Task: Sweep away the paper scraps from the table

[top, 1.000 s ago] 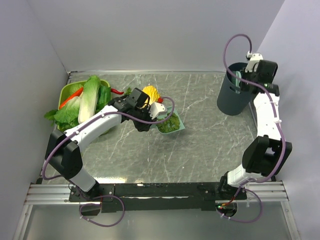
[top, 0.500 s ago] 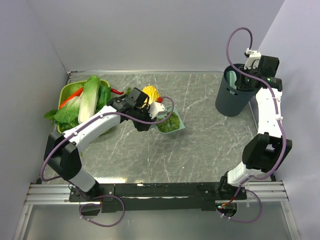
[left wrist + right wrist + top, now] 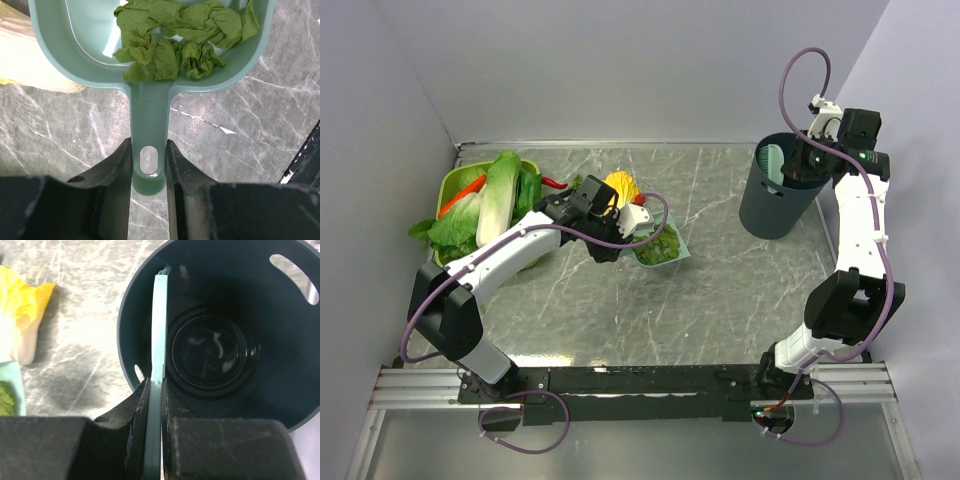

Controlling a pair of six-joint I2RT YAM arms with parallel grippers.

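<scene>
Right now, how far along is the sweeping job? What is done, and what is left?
Done: the paper scraps lie gathered in the teal dustpan. In hand: the left gripper is shut on its handle, and the right gripper holds the teal brush at the dark bin. Left: emptying the dustpan, probably into that bin.

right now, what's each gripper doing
Left gripper: closed on the dustpan handle.
Right gripper: closed on a thin pale-teal brush.

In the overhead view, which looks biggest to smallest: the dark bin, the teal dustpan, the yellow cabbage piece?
Largest: dark bin.
Then teal dustpan, then yellow cabbage piece, both partly hidden.
</scene>
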